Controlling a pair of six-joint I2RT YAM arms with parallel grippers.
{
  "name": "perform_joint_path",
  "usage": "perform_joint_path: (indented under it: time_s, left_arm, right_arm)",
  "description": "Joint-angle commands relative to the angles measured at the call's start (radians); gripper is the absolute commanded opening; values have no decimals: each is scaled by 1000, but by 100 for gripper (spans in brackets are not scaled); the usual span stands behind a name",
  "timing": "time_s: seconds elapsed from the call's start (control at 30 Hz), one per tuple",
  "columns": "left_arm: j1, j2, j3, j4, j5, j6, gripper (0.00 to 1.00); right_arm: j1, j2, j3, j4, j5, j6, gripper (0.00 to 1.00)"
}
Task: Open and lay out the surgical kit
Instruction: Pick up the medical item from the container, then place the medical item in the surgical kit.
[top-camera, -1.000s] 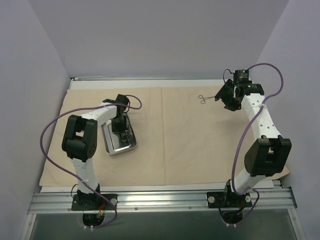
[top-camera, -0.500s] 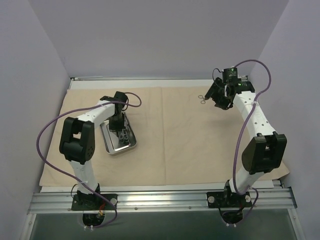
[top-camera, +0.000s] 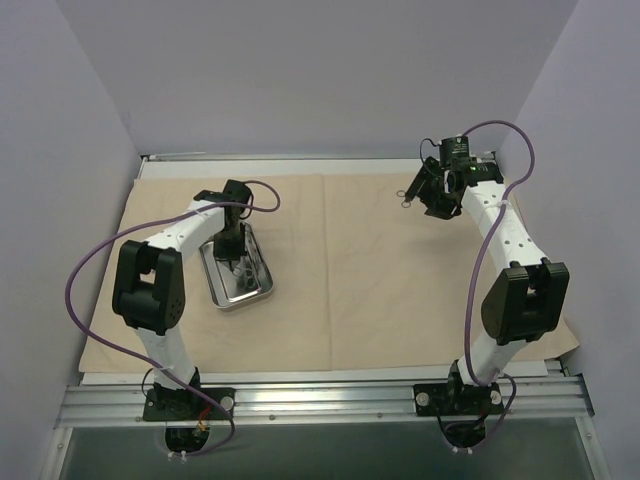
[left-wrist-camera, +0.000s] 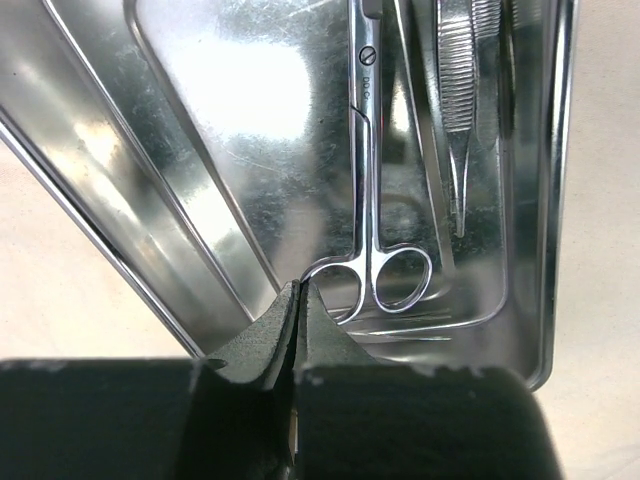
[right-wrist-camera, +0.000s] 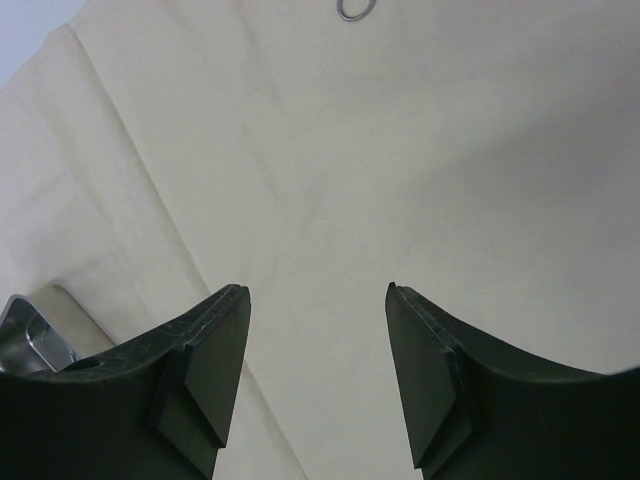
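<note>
The beige cloth wrap lies spread flat over the table. The steel tray sits on its left part. My left gripper hangs low over the tray with its jaws shut and nothing between them. In the left wrist view its tip is right beside the ring handles of scissors lying in the tray, with tweezers next to them. My right gripper is open and empty over the far right cloth. A ring-handled instrument lies on the cloth just beside it; one ring shows in the right wrist view.
Lilac walls enclose the table on three sides. A metal rail carrying both arm bases runs along the near edge. Purple cables loop from both arms. The cloth has a crease down its middle. A tray corner shows in the right wrist view.
My right gripper has swung left, near the ring-handled instrument on the cloth. My left arm has shifted slightly over the tray.
</note>
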Motion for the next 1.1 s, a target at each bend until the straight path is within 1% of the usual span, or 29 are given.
perform_joint_path:
  time_s: [0.0,0.1,0.2,0.3,0.4,0.43,0.5,0.63,0.67,0.8,0.9,1.07]
  left_arm:
    - [10,-17,-4,-16,-27,26,2]
    - [22,-15,-7,0,-13,39,2]
    - [25,21,8,-2,5,44,2]
    - [28,44,7,-11,-7,33,2]
    - [39,45,-7,1,-18,23,28]
    - [43,44,-9,6,-13,21,42]
    - [48,38,2,10,-8,18,47]
    - [50,51,53,20,-5,15,50]
    - [50,61,91,24,-2,15,50]
    - [50,152,189,18,1,16,45]
    - [50,193,244,32,2,23,45]
    - [50,250,284,38,4,26,44]
  right_arm:
    - [6,-6,23,2,-1,-20,57]
    - [6,-2,23,3,-1,-23,57]
    - [6,8,27,3,-4,-23,57]
    - [6,18,42,-3,-4,-29,57]
    - [6,23,53,-4,-2,-35,58]
    - [6,24,53,-7,-4,-37,58]
    - [6,26,52,-10,-2,-38,58]
    - [6,24,49,-12,-2,-40,58]
    - [6,26,50,-11,-2,-41,58]
    - [6,31,53,-18,-4,-43,58]
    - [5,31,53,-24,-1,-46,58]
    - [3,24,46,-30,-1,-44,58]
